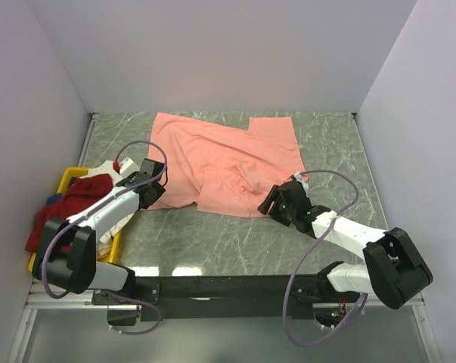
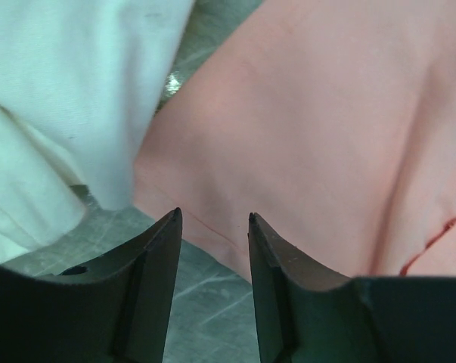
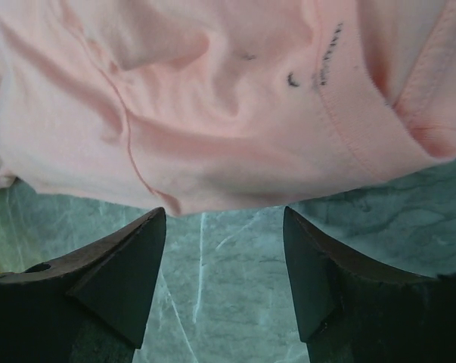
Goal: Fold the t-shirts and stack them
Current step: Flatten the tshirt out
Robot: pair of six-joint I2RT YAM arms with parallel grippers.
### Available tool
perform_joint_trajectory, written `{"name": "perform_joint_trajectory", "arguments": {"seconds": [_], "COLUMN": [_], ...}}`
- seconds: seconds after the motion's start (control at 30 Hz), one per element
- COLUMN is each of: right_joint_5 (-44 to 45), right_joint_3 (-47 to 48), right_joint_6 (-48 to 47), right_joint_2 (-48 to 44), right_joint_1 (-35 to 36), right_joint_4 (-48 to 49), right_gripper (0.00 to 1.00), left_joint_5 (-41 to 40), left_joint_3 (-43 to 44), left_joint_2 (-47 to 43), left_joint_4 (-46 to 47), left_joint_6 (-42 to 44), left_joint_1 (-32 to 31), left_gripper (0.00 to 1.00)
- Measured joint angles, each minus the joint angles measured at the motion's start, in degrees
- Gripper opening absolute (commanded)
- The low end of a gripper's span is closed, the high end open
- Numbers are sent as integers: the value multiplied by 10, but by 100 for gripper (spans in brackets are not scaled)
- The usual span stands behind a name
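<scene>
A salmon-pink t-shirt lies spread and rumpled across the middle of the grey marble table. My left gripper is at its near-left edge; in the left wrist view the gripper is open, its tips over the pink hem, nothing between them. My right gripper is at the shirt's near-right edge; in its wrist view the gripper stands open just short of the pink hem, bare table between the fingers. A dark red t-shirt and a white t-shirt lie in the bin on the left.
A yellow plastic bin stands at the table's left edge beside the left arm. White walls close in the table on the left, back and right. White cloth fills the left of the left wrist view.
</scene>
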Motion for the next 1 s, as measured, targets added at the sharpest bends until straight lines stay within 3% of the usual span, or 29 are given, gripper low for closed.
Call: {"name": "perform_joint_trajectory", "arguments": {"seconds": [0.43,0.53,0.6,0.67,0.7,1.0], "right_joint_5": [73,80,82,80,78,68], "right_joint_3": [17,30,43,53,56,72], "right_joint_6": [17,14,7,-2,-7,-63], "right_joint_2": [17,37,54,68,73,51], "right_joint_1": [-4,-20,-35,-54,-64,-188], "right_joint_4": [-58,-62,-63,-64,-65,-101], "right_gripper": [68,59,38,9,3,0], "left_joint_5": [-34,-34,-34,-34,-34,-25], "left_joint_3": [-10,-15,-18,-19,-19,-38], "left_joint_2": [13,13,11,10,10,-1], "left_joint_4": [-19,-16,-14,-12,-11,13], "left_joint_6": [-31,-31,-30,-28,-26,-13], "left_joint_1": [0,0,0,0,0,0], "left_gripper": [46,45,45,45,44,36]}}
